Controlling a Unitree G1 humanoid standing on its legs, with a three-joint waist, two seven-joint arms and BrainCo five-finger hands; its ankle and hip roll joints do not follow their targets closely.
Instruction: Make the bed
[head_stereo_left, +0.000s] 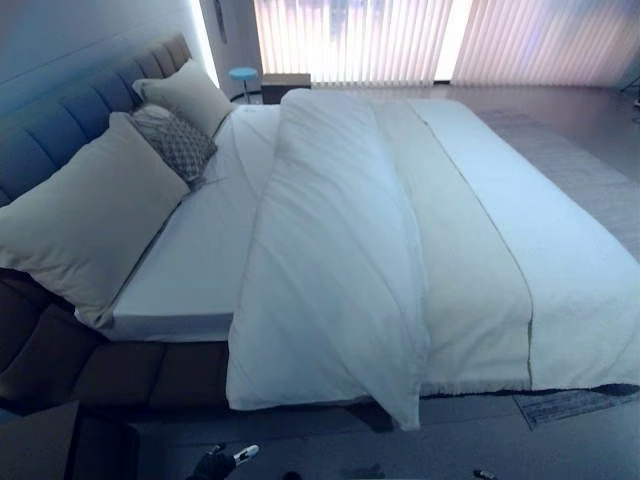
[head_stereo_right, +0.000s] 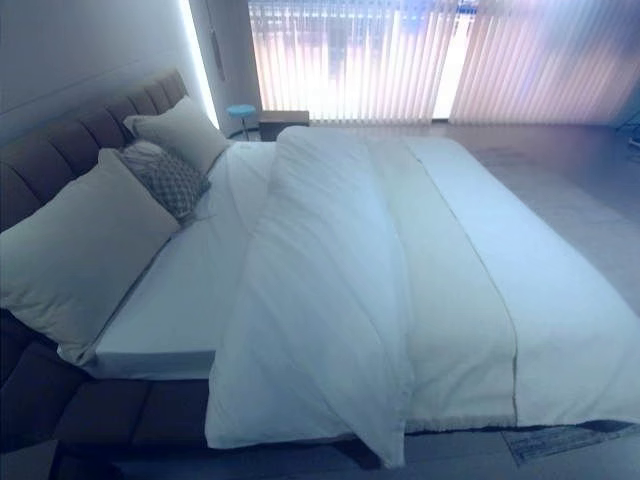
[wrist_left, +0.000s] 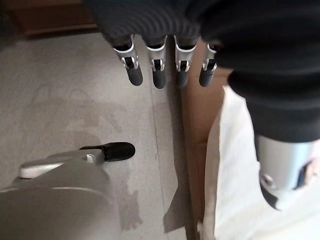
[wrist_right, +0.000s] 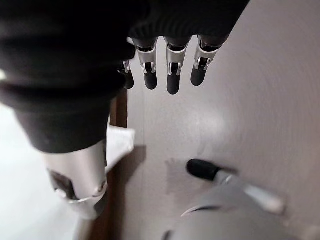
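White and soft, the duvet (head_stereo_left: 330, 260) lay folded back on the bed (head_stereo_left: 190, 270), bunched well short of the pillows (head_stereo_left: 85, 225). It looked light, floppy; its near hanging corner seemed easiest to grasp. Left hand (wrist_left: 165, 65) and right hand (wrist_right: 165, 65) hung open, empty.

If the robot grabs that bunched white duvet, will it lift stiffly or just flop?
The white duvet would probably flop: it lies in soft folds, with a corner drooping over the bed's edge. It looks bulky, so likely light for its size yet awkward, probably trailing when pulled.
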